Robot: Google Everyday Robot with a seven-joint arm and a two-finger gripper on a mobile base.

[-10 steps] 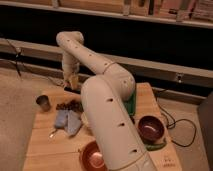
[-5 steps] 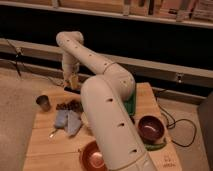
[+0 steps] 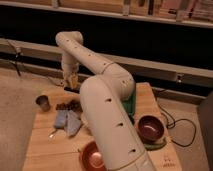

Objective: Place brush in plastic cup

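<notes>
My gripper [image 3: 70, 81] hangs at the end of the white arm over the back left part of the wooden table [image 3: 45, 147]. It is shut on the small tan brush [image 3: 72, 80], held above the table top. The small dark grey plastic cup [image 3: 43, 102] stands upright near the table's left edge, below and to the left of the gripper and apart from it.
Dark brown bits [image 3: 67, 106] and a blue-grey cloth [image 3: 67, 121] lie right of the cup. A maroon bowl [image 3: 150, 128] sits on the table at the right, a copper bowl [image 3: 92, 156] at the front. My arm's bulk [image 3: 110, 115] covers the table's middle. A black cable [image 3: 175, 125] trails off to the right.
</notes>
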